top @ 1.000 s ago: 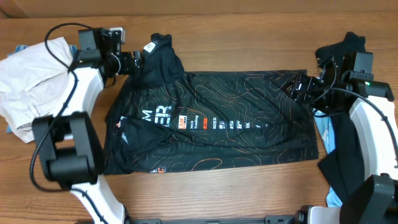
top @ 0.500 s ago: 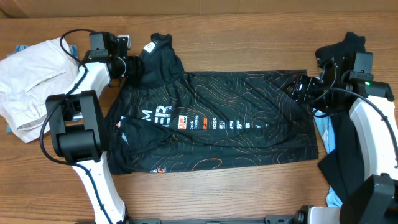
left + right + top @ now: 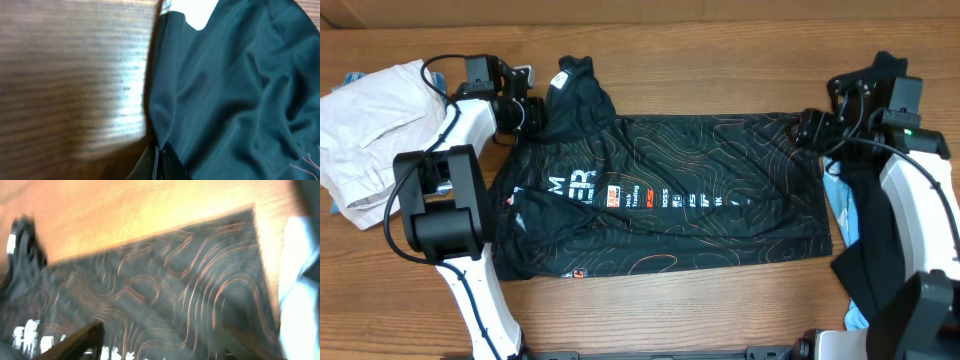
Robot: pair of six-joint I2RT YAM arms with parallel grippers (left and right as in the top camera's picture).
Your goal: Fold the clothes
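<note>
The clothes, a black jersey (image 3: 660, 195) with thin orange contour lines and small logos, lie spread flat across the wooden table, with the collar part bunched at the upper left. My left gripper (image 3: 533, 112) is at the jersey's upper left edge. In the left wrist view, the left gripper (image 3: 158, 156) is shut with the dark cloth (image 3: 235, 90) pinched between its tips. My right gripper (image 3: 804, 128) hovers over the jersey's upper right corner. In the blurred right wrist view its fingers (image 3: 75, 340) stand wide apart above the patterned fabric (image 3: 165, 280), holding nothing.
Off-white trousers (image 3: 370, 110) lie heaped at the far left beside the left arm. A plain black garment with light blue cloth (image 3: 865, 240) lies along the right edge under the right arm. Bare wood (image 3: 70, 75) shows left of the jersey edge.
The left gripper has closed on the jersey's upper left edge. The right gripper has shifted slightly up and right over the jersey's top right corner, and its jaws have narrowed a little.
</note>
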